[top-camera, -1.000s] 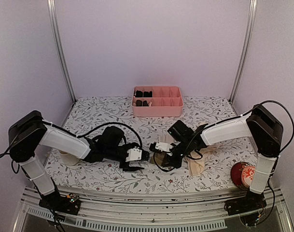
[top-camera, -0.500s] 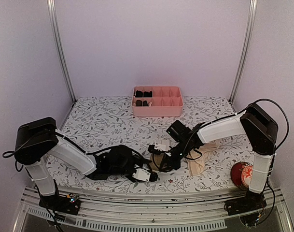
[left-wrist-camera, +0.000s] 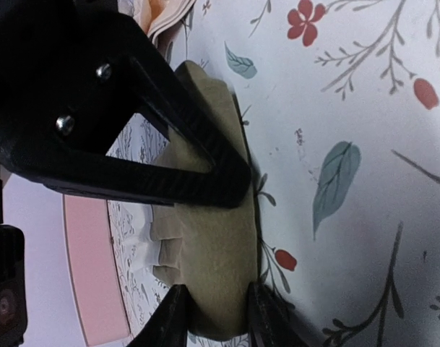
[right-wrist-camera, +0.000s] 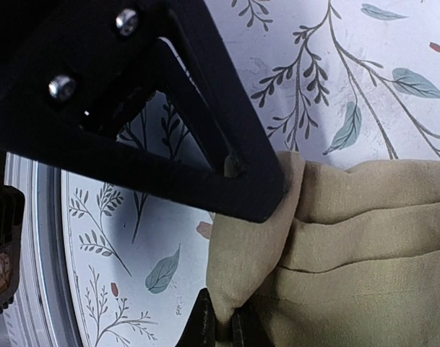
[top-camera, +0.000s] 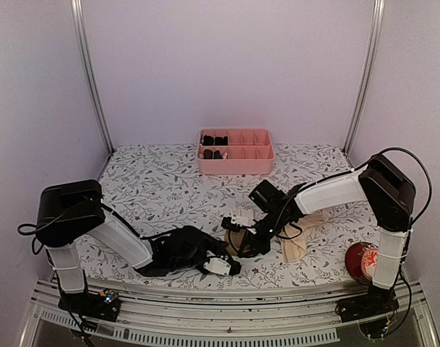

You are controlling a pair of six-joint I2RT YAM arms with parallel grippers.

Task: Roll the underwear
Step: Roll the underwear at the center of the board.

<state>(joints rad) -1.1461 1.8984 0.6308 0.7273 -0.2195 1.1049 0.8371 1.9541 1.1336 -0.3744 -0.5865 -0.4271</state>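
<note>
the olive underwear (left-wrist-camera: pixel 205 249) is a soft creased roll with a cream-white edge, lying on the floral table (left-wrist-camera: pixel 364 108) between both arms' fingers. the left gripper (left-wrist-camera: pixel 218 264) is partly closed astride one end, both fingers touching it. the right gripper (right-wrist-camera: pixel 238 289) is pinched tight on a fold at the opposite edge, with the peach underwear (top-camera: pixel 298 249) near, behind its wrist.

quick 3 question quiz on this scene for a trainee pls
1. Fill in: the black bundles sit at the pink compartment tray's ____ end.
2. True or false: the right jaws pinch a fold of the olive underwear.
3. The peach-beige underwear lies: A in the tray; B on the table, right of the olive one; C in the left jaws.
Key: 1 left; 2 true; 3 B.
</note>
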